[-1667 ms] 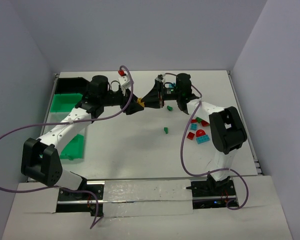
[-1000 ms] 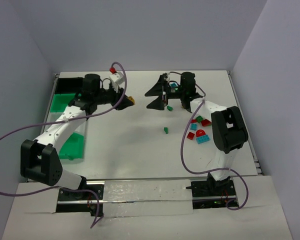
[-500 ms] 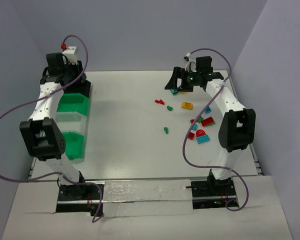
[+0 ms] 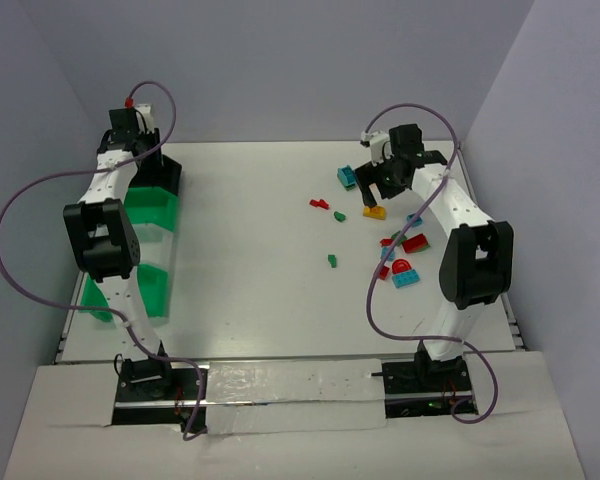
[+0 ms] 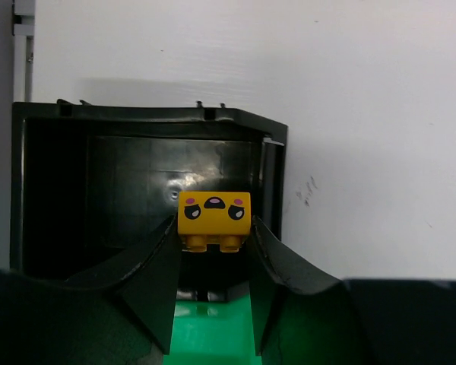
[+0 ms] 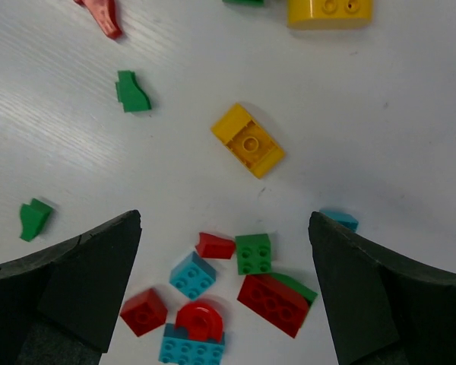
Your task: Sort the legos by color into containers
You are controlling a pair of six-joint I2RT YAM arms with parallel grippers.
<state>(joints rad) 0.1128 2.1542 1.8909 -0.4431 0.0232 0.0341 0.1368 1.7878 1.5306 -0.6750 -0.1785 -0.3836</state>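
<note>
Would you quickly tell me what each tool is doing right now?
Left tool: shut on the yellow face brick.
Right tool: open, holding nothing.

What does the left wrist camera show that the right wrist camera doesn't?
Only the left wrist view: the left pincer shut on a yellow face brick, over the black bin, with a green bin at the bottom edge. Only the right wrist view: the open, empty right pincer above loose legos, including a yellow brick, a green brick and a red brick. Both: the white table.
</note>
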